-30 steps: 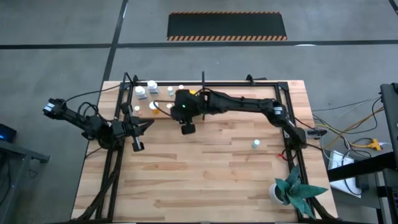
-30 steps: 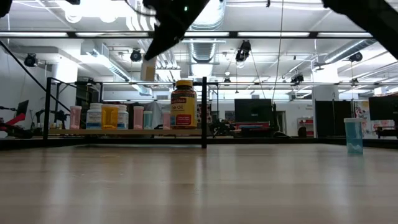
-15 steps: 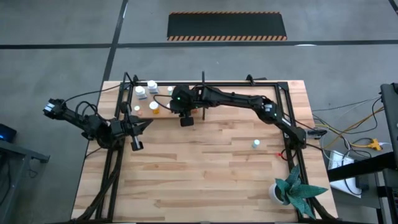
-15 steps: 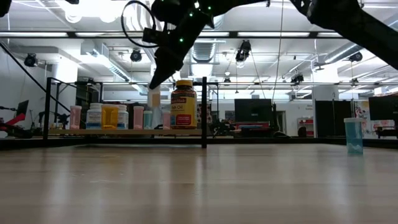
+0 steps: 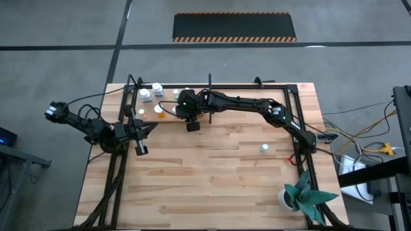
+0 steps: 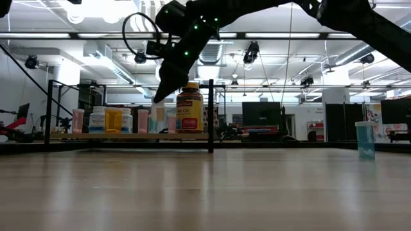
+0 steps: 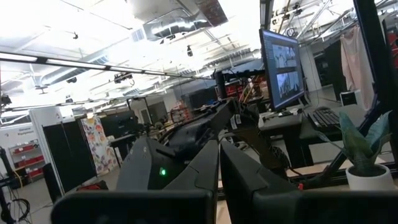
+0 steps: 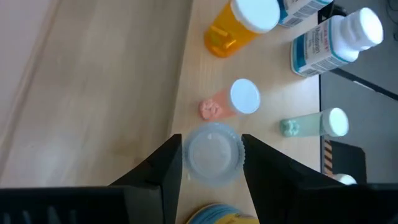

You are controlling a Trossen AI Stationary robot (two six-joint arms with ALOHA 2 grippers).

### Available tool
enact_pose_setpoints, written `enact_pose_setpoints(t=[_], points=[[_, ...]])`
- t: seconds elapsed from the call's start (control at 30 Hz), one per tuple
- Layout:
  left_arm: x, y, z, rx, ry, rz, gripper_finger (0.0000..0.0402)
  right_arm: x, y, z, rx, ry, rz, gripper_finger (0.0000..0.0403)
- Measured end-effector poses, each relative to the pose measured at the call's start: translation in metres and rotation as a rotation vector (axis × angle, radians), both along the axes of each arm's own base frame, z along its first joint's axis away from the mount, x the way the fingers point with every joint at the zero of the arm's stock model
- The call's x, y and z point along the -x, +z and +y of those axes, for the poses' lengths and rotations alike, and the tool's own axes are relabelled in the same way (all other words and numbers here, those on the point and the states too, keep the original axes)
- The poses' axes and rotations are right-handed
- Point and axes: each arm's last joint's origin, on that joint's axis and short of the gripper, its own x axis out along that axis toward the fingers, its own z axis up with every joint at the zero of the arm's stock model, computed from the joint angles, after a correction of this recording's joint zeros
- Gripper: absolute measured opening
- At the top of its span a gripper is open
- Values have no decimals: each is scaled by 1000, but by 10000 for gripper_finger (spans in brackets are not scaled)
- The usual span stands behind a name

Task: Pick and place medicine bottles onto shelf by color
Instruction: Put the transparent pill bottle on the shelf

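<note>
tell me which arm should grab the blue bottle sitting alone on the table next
Right. The pale blue bottle stands on the right arm's side of the table, near its base. The right gripper is over the shelf, a clear-lidded bottle between its fingers; the left gripper is farther.

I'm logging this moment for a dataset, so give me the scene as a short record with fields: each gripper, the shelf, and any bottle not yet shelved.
right gripper: over the shelf board, fingers around a clear-capped bottle
left gripper: waiting at the table's left side, fingers together
shelf: row of bottles, amber jar beside the divider post
loose bottle: pale blue, standing on the table toward the right
plant: near right corner
</note>
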Motion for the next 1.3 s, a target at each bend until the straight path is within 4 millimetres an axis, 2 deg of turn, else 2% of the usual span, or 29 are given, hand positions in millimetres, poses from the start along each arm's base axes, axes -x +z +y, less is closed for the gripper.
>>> enact_pose_setpoints(t=[0.77,1.3], points=[[0,0,0,0,0,0,0,-3,-21,-3,11,-5,-29,146],[0,0,0,0,0,0,0,-2,-22,-3,-8,-19,-22,194]])
